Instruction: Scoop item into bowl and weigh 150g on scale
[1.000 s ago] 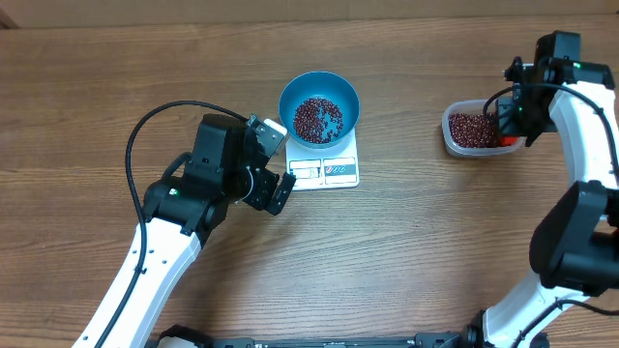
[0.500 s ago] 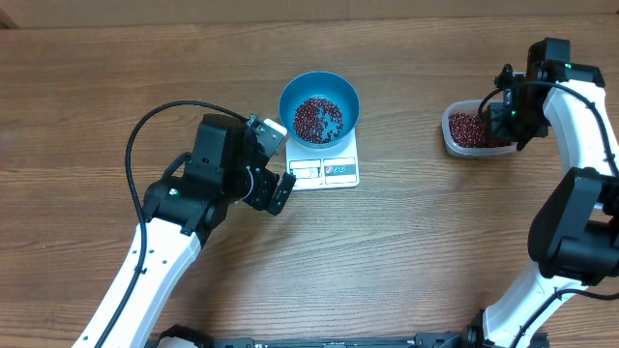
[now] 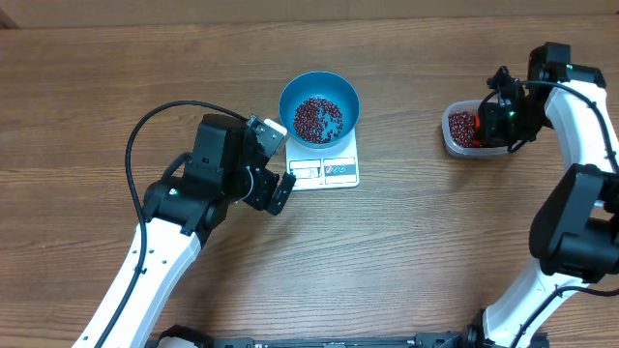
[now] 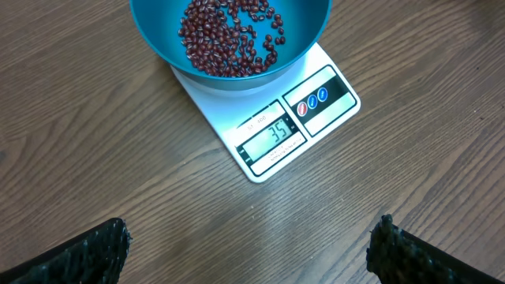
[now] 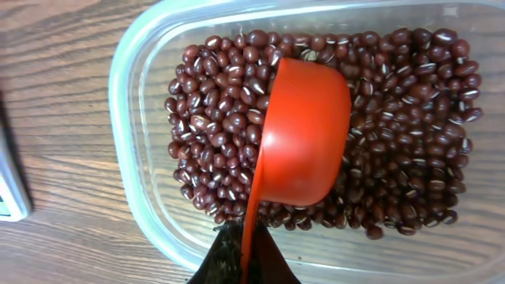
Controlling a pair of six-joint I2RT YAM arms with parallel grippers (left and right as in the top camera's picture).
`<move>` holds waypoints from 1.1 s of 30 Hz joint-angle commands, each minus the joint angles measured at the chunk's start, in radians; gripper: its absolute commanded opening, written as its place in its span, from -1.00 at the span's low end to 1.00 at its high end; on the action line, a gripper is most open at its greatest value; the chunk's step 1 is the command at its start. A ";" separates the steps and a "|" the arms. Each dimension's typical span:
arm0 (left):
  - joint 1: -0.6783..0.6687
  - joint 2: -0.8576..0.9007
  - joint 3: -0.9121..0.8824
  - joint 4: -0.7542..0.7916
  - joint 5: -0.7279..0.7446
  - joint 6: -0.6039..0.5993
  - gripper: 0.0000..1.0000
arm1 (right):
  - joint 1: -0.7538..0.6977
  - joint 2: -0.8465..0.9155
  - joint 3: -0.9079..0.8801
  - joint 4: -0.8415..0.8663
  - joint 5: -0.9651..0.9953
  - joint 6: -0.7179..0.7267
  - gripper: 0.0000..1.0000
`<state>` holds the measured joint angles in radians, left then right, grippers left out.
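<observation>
Right gripper (image 5: 245, 264) clamped shut on handle of orange-red plastic scoop (image 5: 304, 138), cup pressed into small dark red-brown beans (image 5: 221, 126) in clear plastic tub (image 5: 130, 95); left gripper (image 4: 245, 260) wide open, empty, near small white kitchen scale (image 4: 229, 118). Thin bean layer in round blue bowl (image 4: 154, 31) on scale. Could spill over tub rim or onto table (image 3: 435, 242) if lifted heaped or tilted.

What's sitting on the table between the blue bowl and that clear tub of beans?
Nothing: in the overhead view only bare wooden table separates the blue bowl from the clear tub.
</observation>
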<state>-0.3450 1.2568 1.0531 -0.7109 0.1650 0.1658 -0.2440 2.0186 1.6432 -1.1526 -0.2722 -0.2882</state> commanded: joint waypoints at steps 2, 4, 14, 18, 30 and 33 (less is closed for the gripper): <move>0.004 -0.008 -0.003 0.001 0.011 0.021 0.99 | -0.037 0.010 -0.006 0.000 -0.148 -0.010 -0.93; 0.004 -0.008 -0.003 0.001 0.011 0.021 0.99 | -0.065 0.023 -0.006 -0.001 -0.192 -0.013 -0.93; 0.004 -0.008 -0.003 0.001 0.011 0.021 0.99 | -0.108 0.075 -0.009 -0.002 -0.317 -0.023 -0.93; 0.004 -0.008 -0.003 0.001 0.011 0.021 0.99 | -0.131 0.091 -0.023 -0.004 -0.340 -0.010 -0.93; 0.004 -0.008 -0.003 0.001 0.011 0.021 0.99 | -0.256 0.103 -0.054 -0.004 -0.549 -0.009 -0.93; 0.004 -0.008 -0.003 0.001 0.011 0.021 0.99 | -0.282 0.103 -0.054 -0.005 -0.600 -0.009 -0.93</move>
<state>-0.3450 1.2568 1.0531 -0.7109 0.1650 0.1658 -0.4980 2.1086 1.5955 -1.1584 -0.7757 -0.2916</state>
